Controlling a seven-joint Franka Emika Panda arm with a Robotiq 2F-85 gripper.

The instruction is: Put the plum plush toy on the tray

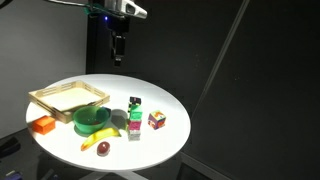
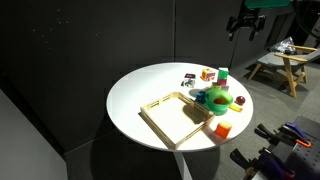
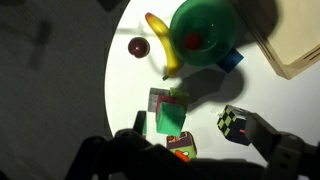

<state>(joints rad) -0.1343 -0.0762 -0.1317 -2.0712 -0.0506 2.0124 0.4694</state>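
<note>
The plum is a small round soft ball, no long axis; tray is shallow rectangular light wood; pincer width I cannot tell.

The tool hangs high above the round white worktop, with open air between it and everything below. The plum toy sits near the worktop's edge with bare surface on its outer side, but a banana lies just beside it, and a green bowl stands between the banana and the tray. The tray's wooden floor is bare and open from above. An orange block sits near its rim, and a stack of blocks and a coloured cube stand on the bowl's other side.
</note>
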